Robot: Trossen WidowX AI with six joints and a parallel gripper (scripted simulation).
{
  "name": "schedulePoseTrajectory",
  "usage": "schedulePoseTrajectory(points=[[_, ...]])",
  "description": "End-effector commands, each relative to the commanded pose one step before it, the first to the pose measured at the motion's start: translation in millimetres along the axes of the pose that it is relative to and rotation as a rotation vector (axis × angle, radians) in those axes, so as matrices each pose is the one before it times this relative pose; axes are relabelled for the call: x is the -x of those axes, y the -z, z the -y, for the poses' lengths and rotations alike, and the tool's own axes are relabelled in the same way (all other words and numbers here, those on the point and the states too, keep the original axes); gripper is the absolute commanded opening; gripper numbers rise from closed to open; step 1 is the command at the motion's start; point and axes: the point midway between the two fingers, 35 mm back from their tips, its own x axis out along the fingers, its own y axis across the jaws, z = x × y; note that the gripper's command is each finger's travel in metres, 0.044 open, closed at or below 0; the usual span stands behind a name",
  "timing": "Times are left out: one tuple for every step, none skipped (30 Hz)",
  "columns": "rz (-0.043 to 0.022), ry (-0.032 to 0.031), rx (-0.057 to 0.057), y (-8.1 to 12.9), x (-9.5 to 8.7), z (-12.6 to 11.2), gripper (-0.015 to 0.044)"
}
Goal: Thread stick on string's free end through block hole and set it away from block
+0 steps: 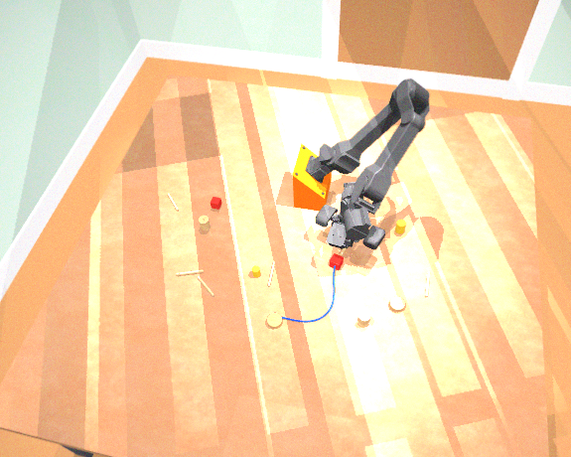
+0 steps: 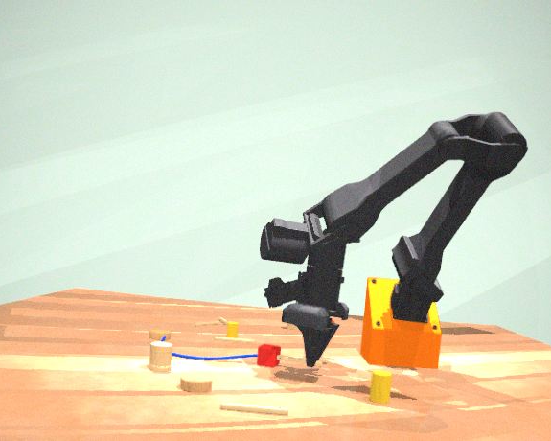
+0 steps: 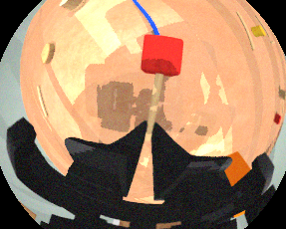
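While clamped on stick (image 3: 153, 105): unlabelled block (image 3: 162, 54).

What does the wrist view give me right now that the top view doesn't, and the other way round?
Wrist only: the thin wooden stick runs from between the closed dark gripper fingers to the near face of the red block with the hole.

Top only: the blue string's far end joins the round wooden button; loose sticks, yellow pegs and a second red cube lie scattered; the orange arm base shows whole.

Both: block on the table, string leaving its far side.
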Motion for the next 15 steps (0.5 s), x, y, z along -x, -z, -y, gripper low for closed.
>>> schedulePoseTrajectory(points=[[-0.0035, 0.00122, 0.027, 5.86, -0.46, 0.78, 0.0], [-0.00034, -0.00071, 0.0061, 1.22, 0.05, -0.06, 0.0], [-0.0002, -0.00069, 0.0056, 1.22, 0.03, -0.03, 0.0], [-0.00045, -0.00068, 0.0056, 1.22, 0.07, 0.02, 0.0], [-0.00003, -0.00064, 0.005, 1.18, 0.04, 0.04, 0.0], [0.00002, -0.00064, 0.0045, 1.21, 0.06, 0.05, 0.0], [-0.0004, -0.00065, 0.0043, 1.24, 0.08, 0.08, 0.0], [-0.0004, -0.00062, 0.0037, 1.2, 0.07, 0.12, 0.0], [0.00003, -0.00056, 0.003, 1.14, 0.05, 0.14, 0.0], [0.00011, -0.00055, 0.0026, 1.18, 0.05, 0.15, 0.0], [-0.00004, -0.00059, 0.0023, 1.22, 0.05, 0.17, 0.0], [0.00002, -0.00052, 0.0015, 1.14, 0.06, 0.8, 0.0], [-0.00001, -0.00057, 0.0011, 1.26, 0.06, 0.75, 0.0], [0.00007, -0.00055, 0.0004, 1.23, 0.05, 0.64, 0.0], [0.00017, -0.00045, 0.0, 1.18, 0.04, 0.53, 0.0]])
